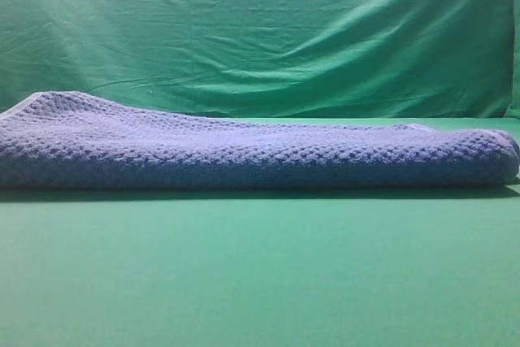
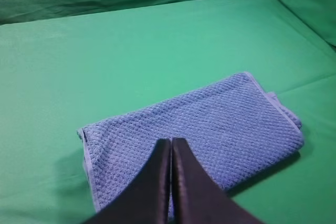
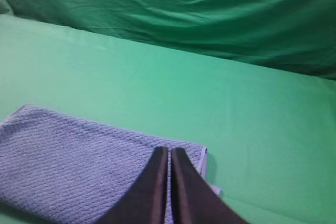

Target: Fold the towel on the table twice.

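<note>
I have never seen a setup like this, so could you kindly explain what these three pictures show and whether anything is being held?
This is a two-armed robot. One picture looks low across the flat green table; the other two come from cameras on each wrist. The folded blue-grey waffle-weave towel lies on the table, with a wrinkled green backdrop cloth behind. The dark wedges are the left claw and the right claw, each above the towel. Both are shut, and neither appears to hold anything.
</note>
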Robot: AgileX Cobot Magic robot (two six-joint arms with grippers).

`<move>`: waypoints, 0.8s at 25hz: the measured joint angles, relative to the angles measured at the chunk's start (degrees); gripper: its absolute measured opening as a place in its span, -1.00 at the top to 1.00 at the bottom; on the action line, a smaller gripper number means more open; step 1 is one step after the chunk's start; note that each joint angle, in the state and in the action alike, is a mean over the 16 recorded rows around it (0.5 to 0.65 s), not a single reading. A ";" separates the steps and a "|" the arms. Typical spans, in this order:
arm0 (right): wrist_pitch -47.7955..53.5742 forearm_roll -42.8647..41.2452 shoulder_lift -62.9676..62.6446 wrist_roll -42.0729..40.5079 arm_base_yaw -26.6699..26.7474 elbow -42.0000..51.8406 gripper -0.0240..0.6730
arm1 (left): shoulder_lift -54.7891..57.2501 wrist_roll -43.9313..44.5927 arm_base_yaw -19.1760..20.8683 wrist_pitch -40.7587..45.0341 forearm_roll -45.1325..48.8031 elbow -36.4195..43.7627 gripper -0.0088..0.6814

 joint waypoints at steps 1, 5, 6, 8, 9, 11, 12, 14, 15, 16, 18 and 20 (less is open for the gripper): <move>0.50 -0.01 -2.16 0.07 0.00 0.86 0.93 | -2.21 0.10 0.00 0.61 0.13 0.55 0.97; 1.63 -0.04 -10.48 0.19 0.00 5.02 0.93 | -11.33 0.48 0.00 2.58 0.67 4.12 0.97; 1.72 -0.04 -12.45 0.20 0.00 6.21 0.93 | -13.69 0.57 0.00 2.95 0.80 5.35 0.97; 1.80 -0.05 -16.36 0.23 0.00 8.67 0.93 | -18.36 0.72 0.00 3.35 1.05 8.21 0.97; 1.77 -0.06 -18.12 0.24 0.00 9.89 0.93 | -20.65 0.77 0.00 3.37 1.18 9.83 0.97; 1.66 -0.07 -21.40 0.26 0.00 12.26 0.93 | -25.17 0.81 0.00 3.04 1.40 13.47 0.97; 1.56 -0.07 -22.90 0.26 0.00 13.42 0.93 | -27.40 0.82 0.00 2.72 1.48 15.45 0.97; 1.26 -0.06 -25.68 0.27 0.00 15.66 0.93 | -31.78 0.80 0.00 1.91 1.56 19.62 0.97; 1.04 -0.05 -26.99 0.27 0.00 16.73 0.93 | -33.87 0.77 0.00 1.44 1.60 21.74 0.97; 0.78 -0.04 -28.23 0.27 0.00 17.78 0.93 | -35.73 0.69 0.00 0.96 1.64 23.69 0.97; 0.13 0.00 -30.62 0.28 0.00 19.82 0.93 | -39.29 0.37 0.00 0.02 1.78 27.38 0.97; -0.61 0.08 -32.94 0.27 0.00 21.85 0.93 | -42.56 -0.24 0.00 -0.91 2.04 30.69 0.97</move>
